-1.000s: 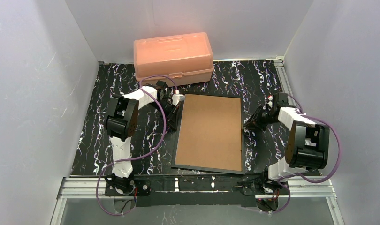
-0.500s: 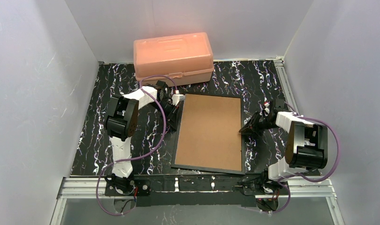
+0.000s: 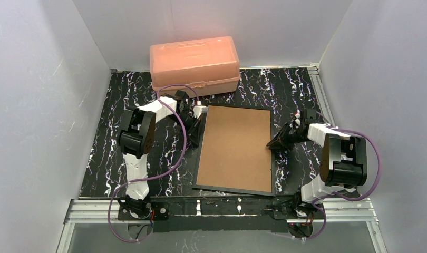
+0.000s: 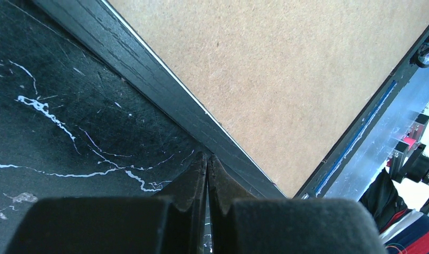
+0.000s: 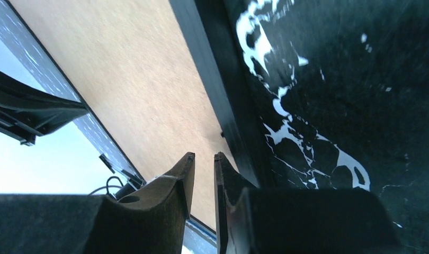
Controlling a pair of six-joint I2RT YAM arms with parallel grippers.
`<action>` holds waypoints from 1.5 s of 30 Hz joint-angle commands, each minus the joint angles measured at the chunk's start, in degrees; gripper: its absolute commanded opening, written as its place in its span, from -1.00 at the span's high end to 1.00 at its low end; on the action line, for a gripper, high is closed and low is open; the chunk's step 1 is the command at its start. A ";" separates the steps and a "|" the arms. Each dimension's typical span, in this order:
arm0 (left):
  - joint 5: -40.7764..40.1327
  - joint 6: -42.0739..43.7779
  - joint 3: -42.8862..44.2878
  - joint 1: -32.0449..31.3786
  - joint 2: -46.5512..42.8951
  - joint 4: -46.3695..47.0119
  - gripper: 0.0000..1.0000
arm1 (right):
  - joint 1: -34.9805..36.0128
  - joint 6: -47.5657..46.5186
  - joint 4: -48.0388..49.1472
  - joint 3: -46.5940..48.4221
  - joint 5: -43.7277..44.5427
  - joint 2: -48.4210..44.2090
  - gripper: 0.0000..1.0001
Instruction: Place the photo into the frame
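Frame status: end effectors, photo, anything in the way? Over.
Left end effector shut at left edge of frame. Right end effector slightly open, empty, at right edge. Brown backing board covers frame; photo not visible.

Matched pair of arms.
- Left arm (image 3: 135, 166), right arm (image 3: 322, 132): white link shells, boxy black joint housings.
- Purple cable (image 3: 185, 142): one looped along each arm, from base to wrist.
- Base mounts (image 3: 132, 206): black.
- Left claw (image 4: 207, 159), right claw (image 5: 203, 157): two matte black tapered fingers each, on a broad black body.
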 commanded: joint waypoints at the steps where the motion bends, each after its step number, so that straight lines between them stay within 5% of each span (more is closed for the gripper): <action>1: 2.98 -0.39 2.41 0.97 -0.28 -1.37 1.00 | -1.12 2.57 3.51 5.50 1.23 -1.90 0.43; 8: 4.42 -0.79 6.71 2.62 0.30 -3.92 0.98 | -2.70 4.42 10.09 6.82 3.46 1.17 0.43; 14: 4.41 -1.82 10.62 2.72 1.91 -5.42 0.67 | -3.39 7.54 19.78 9.06 4.17 5.71 0.42; 22: 4.04 -2.61 14.45 2.72 7.25 -6.72 0.63 | -3.35 11.48 28.63 10.71 2.56 12.07 0.43; 31: 2.93 -1.87 15.30 2.72 9.94 -7.16 0.87 | -3.24 10.83 27.74 12.09 3.10 14.59 0.45; 45: 2.55 -2.02 15.12 2.46 10.00 -6.20 0.92 | -1.57 6.65 18.24 13.87 3.00 15.37 0.46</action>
